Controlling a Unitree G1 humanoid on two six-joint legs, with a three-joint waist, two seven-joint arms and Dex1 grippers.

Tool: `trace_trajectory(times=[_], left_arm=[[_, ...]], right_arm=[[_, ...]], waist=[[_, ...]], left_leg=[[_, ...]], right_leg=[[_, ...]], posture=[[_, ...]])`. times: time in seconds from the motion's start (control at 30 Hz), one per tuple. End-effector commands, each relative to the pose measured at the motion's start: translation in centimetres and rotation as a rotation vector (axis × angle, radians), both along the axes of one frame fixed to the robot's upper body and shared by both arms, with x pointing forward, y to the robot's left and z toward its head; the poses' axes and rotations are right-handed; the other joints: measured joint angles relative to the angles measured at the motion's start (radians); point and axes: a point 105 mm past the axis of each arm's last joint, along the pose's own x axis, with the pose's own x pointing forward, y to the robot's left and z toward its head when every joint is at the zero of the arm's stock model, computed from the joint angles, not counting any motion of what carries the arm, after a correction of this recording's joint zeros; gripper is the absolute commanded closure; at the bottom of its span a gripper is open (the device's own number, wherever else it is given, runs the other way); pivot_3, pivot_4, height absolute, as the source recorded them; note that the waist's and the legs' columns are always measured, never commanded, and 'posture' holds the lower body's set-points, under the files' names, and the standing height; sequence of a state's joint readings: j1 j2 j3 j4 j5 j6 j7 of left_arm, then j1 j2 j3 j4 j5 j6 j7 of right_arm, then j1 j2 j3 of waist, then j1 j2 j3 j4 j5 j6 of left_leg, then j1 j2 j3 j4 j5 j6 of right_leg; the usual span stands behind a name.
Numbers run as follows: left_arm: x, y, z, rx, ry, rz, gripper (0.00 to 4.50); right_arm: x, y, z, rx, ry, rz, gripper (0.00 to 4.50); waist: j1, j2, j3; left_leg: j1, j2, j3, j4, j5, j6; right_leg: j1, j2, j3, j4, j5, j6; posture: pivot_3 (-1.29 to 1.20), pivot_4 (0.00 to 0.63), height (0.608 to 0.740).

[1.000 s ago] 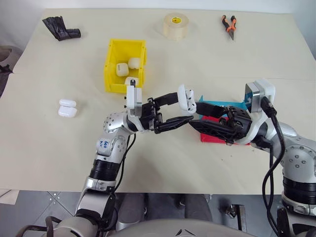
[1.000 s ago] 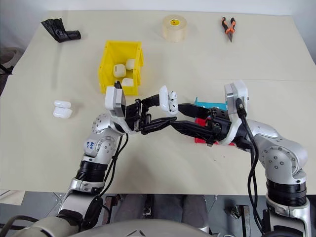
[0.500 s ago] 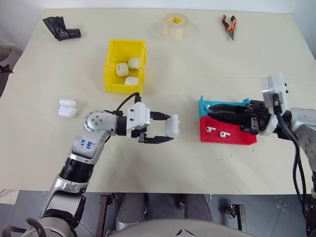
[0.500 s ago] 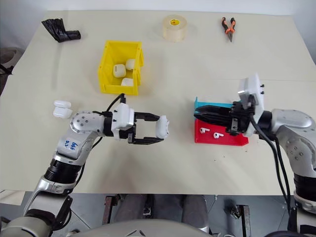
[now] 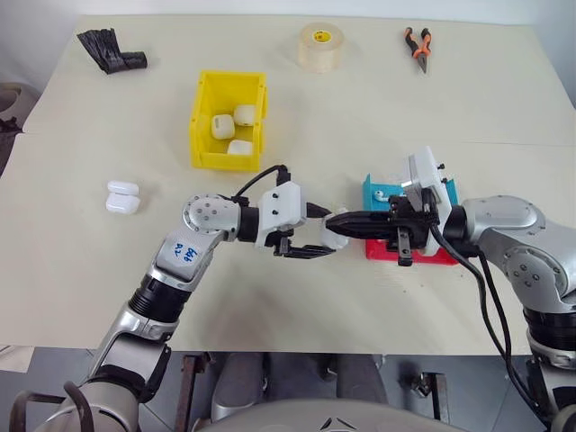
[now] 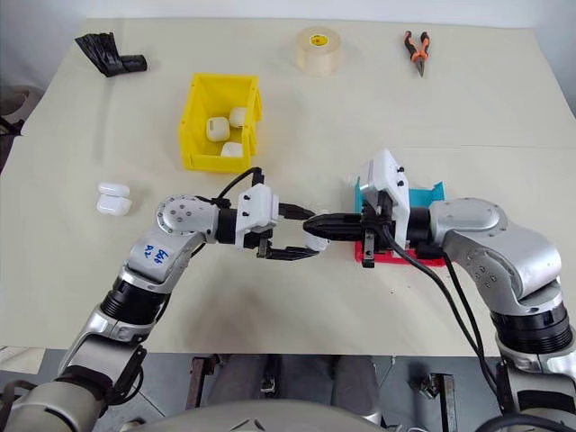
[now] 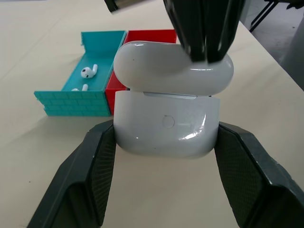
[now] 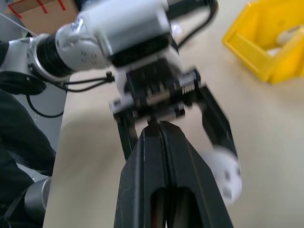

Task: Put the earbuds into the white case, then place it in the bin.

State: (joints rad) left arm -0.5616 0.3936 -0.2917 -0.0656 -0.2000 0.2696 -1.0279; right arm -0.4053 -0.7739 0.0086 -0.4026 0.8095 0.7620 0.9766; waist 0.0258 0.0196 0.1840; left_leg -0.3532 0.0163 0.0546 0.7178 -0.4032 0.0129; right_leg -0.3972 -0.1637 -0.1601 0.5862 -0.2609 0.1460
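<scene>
My left gripper (image 5: 326,236) is shut on the white case (image 7: 166,121), holding it by its sides just above the table to the left of the trays. The case's lid (image 7: 173,64) lies down over the body with a thin gap. My right gripper (image 5: 337,221) is shut, and its black fingertips (image 7: 204,28) rest on top of the lid. Two earbuds (image 7: 88,72) lie in the blue tray (image 7: 102,47). The yellow bin (image 5: 205,108) stands behind my left arm and holds three white cases (image 5: 232,126).
The red tray (image 5: 427,256) lies beside the blue tray, mostly under my right arm. One more white case sits at the left. A tape roll (image 5: 319,45), orange pliers (image 5: 417,45) and a black object (image 5: 112,51) lie along the far edge.
My right gripper went from the case out over the trays, then came back to the case and shut. My left gripper kept the case and sank lower. The lid, open a second ago, is down.
</scene>
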Motion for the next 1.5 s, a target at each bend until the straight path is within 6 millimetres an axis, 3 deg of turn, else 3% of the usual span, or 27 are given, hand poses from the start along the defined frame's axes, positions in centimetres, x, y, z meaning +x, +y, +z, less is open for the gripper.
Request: trace_trajectory(times=[0.03, 0.27, 0.43, 0.6, 0.7, 0.73, 0.93, 1.13, 1.27, 1.43, 1.5], left_arm=[[-0.7, 0.3, 2.7, -0.145, -0.050, -0.024, 1.74], [-1.3, 2.0, 4.3, -0.299, -0.022, 0.016, 1.74], [-1.0, 4.9, 4.2, -0.360, -0.058, 0.217, 1.74], [1.2, 10.6, 4.6, -0.595, -0.035, 0.707, 1.74], [2.4, 12.2, 4.6, -0.664, 0.016, 0.866, 1.74], [3.0, 12.6, 4.8, -0.671, 0.020, 0.909, 1.74], [6.3, 12.7, 6.8, -0.685, -0.013, 0.968, 1.74], [10.3, 13.0, 6.2, -0.571, -0.028, 1.053, 1.74], [11.2, 12.9, 5.5, -0.560, 0.003, 1.060, 1.74], [10.5, 12.1, 6.1, -0.600, 0.016, 0.985, 0.16], [9.8, 12.2, 6.5, -0.591, -0.025, 0.959, 0.02]], right_arm=[[0.8, -2.8, 0.4, 0.033, -0.042, -0.078, 4.48], [1.6, -5.4, 0.4, 0.104, -0.114, -0.204, 4.48], [1.5, -6.5, 1.7, 0.080, -0.323, -0.259, 2.87], [0.9, -6.5, 2.0, 0.081, -0.475, -0.298, 1.16], [0.8, -6.7, 2.0, 0.096, -0.498, -0.318, 0.12], [0.8, -6.8, 2.1, 0.100, -0.506, -0.335, 0.02], [1.0, -6.9, 1.5, 0.103, -0.480, -0.365, 0.02], [0.9, -6.6, 1.5, 0.107, -0.478, -0.368, 0.02], [0.8, -6.6, 1.5, 0.109, -0.477, -0.373, 0.02], [0.8, -6.5, 1.4, 0.115, -0.472, -0.374, 0.00], [0.8, -6.5, 1.3, 0.114, -0.470, -0.374, 0.00]], waist=[[0.001, 0.000, 0.000], [-0.002, 0.000, 0.000], [-0.002, 0.000, 0.000], [0.002, 0.000, 0.000], [0.003, 0.000, 0.000], [0.003, -0.001, 0.000], [0.005, -0.001, 0.000], [-0.001, -0.001, 0.000], [-0.002, -0.001, 0.000], [0.002, -0.001, 0.000], [0.000, -0.001, 0.000]], left_leg=[[0.000, 0.000, 0.000, 0.000, 0.000, 0.000], [0.000, 0.000, 0.000, 0.000, 0.000, 0.000], [0.001, 0.001, 0.000, 0.000, 0.000, 0.000], [0.001, 0.000, 0.000, 0.000, 0.000, 0.000], [0.001, 0.000, -0.001, 0.000, 0.000, 0.000], [0.001, 0.000, -0.001, 0.001, 0.000, 0.000], [0.001, 0.000, 0.000, 0.001, 0.000, 0.000], [0.002, 0.000, 0.001, -0.001, 0.000, 0.000], [0.002, 0.000, 0.001, -0.002, 0.000, 0.000], [0.001, 0.000, 0.001, -0.001, 0.000, 0.000], [0.001, 0.000, 0.001, -0.001, 0.000, 0.000]], right_leg=[[0.000, 0.000, 0.000, 0.000, 0.000, 0.000], [0.000, 0.000, 0.000, 0.000, 0.000, 0.000], [0.000, 0.000, 0.000, 0.000, 0.000, 0.000], [0.000, -0.001, 0.001, 0.000, 0.000, 0.000], [0.001, -0.001, 0.000, 0.001, 0.000, 0.000], [0.001, -0.001, 0.001, 0.001, 0.000, 0.000], [0.001, -0.001, 0.000, 0.001, 0.000, 0.000], [0.001, 0.000, 0.000, 0.000, 0.000, 0.000], [0.001, 0.000, 0.000, 0.000, 0.000, 0.000], [0.000, 0.000, 0.000, 0.000, 0.000, 0.000], [0.000, 0.000, 0.000, 0.000, 0.000, 0.000]], posture=[[0.00, 0.150, 0.740], [0.00, 0.150, 0.740], [0.00, 0.150, 0.740], [0.00, 0.150, 0.740], [0.00, 0.150, 0.740], [0.00, 0.150, 0.740], [0.00, 0.150, 0.740], [0.00, 0.150, 0.740], [0.00, 0.150, 0.740], [0.00, 0.150, 0.740], [0.00, 0.150, 0.740]])
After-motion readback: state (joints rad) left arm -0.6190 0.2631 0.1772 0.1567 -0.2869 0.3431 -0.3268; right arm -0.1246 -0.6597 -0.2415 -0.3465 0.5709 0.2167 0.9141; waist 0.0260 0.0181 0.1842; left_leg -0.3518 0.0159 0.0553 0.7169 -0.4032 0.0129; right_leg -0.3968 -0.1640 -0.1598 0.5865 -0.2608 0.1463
